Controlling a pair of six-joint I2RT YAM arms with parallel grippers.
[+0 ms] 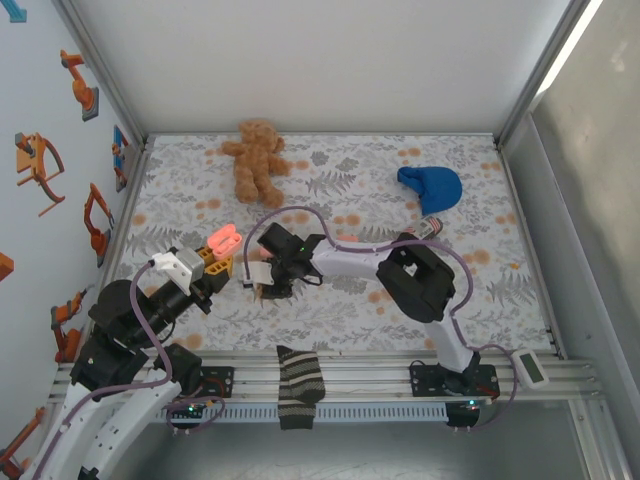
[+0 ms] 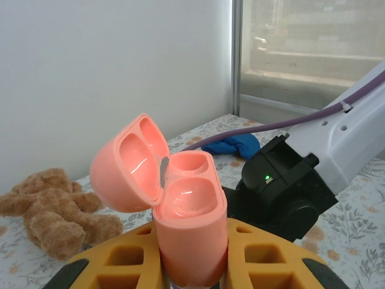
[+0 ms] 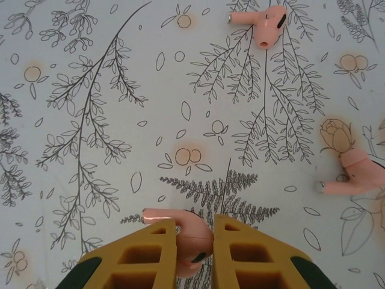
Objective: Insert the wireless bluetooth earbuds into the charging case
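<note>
left end effector (image 2: 191, 256) is holding the open charging case (image 2: 187, 211) upright for loading; right end effector (image 3: 194, 253) is pinching one earbud (image 3: 191, 236).

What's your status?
Left end effector shut on open case, wells empty. Right end effector shut on earbud. Two loose earbuds nearby. No obstruction seen.

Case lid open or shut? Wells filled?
Open. The charging case has its lid hinged back; both wells look empty.
</note>
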